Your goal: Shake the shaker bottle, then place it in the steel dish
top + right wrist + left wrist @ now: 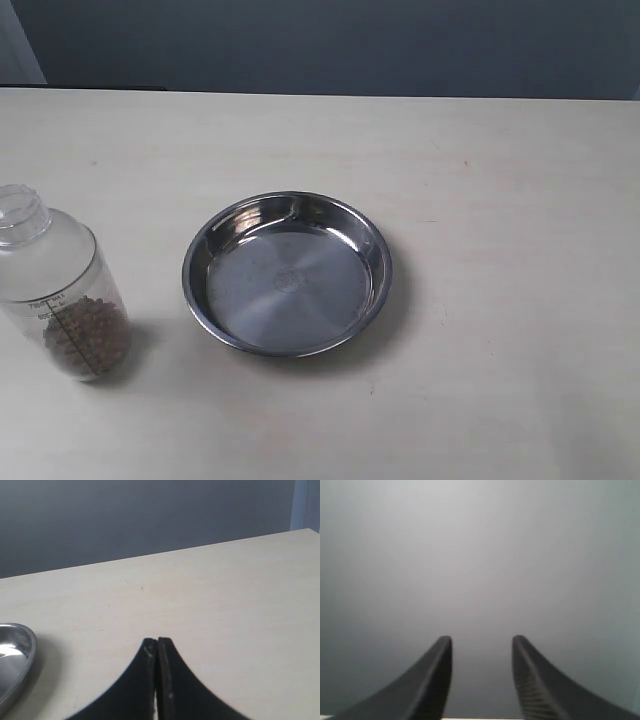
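The shaker bottle (62, 290) stands upright at the table's left edge in the exterior view, clear plastic with a black scale and brown pellets at its bottom. The steel dish (287, 272) lies empty in the middle of the table, well to the bottle's right; its rim (15, 655) shows in the right wrist view. No arm appears in the exterior view. My left gripper (482, 639) is open, facing only a grey wall with nothing between its fingers. My right gripper (156, 640) is shut with nothing in it, above bare tabletop beside the dish.
The pale wooden table (500, 200) runs back to a dark grey wall (330, 45). A light strip (304, 505) stands at the wall's corner in the right wrist view.
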{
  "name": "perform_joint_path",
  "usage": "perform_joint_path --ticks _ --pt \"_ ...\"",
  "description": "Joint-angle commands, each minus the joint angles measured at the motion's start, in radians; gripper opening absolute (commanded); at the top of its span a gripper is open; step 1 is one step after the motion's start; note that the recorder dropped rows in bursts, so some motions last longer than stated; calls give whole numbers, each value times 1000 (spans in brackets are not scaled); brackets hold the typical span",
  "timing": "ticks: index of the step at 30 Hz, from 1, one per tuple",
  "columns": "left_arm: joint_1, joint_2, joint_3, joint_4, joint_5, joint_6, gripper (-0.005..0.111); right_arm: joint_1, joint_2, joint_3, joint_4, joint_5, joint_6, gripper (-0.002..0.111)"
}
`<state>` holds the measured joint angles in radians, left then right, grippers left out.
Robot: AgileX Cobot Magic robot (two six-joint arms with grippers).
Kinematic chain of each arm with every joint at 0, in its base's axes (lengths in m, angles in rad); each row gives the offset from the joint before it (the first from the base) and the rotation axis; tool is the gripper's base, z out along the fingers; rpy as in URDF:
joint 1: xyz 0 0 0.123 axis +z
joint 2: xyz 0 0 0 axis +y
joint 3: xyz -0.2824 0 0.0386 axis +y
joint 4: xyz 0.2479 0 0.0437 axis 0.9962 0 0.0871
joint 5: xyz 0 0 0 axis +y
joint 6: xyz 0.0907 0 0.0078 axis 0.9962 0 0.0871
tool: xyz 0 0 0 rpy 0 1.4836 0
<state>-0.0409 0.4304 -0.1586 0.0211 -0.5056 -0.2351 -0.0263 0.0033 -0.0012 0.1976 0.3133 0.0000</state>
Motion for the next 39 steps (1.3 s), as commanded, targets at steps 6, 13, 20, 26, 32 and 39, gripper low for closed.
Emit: perform_joint_path --ticks 6,13,20,26,32,39 --pt "1 247 -82 268 -42 -127 82 -3 -3 1 -1 -7 0 -1" --pt "1 290 -65 306 -17 -128 82 -3 -3 1 -1 -7 0 -1" --pt "1 362 57 295 -181 -159 82 -3 -3 1 -1 -7 0 -1" --pt "1 367 112 224 -200 -115 82 -3 -3 1 -1 -7 0 -1" --pt "1 470 124 194 -241 -95 82 -3 -3 1 -1 -7 0 -1" --pt "1 608 124 194 -285 -76 82 -3 -3 1 -1 -7 0 -1"
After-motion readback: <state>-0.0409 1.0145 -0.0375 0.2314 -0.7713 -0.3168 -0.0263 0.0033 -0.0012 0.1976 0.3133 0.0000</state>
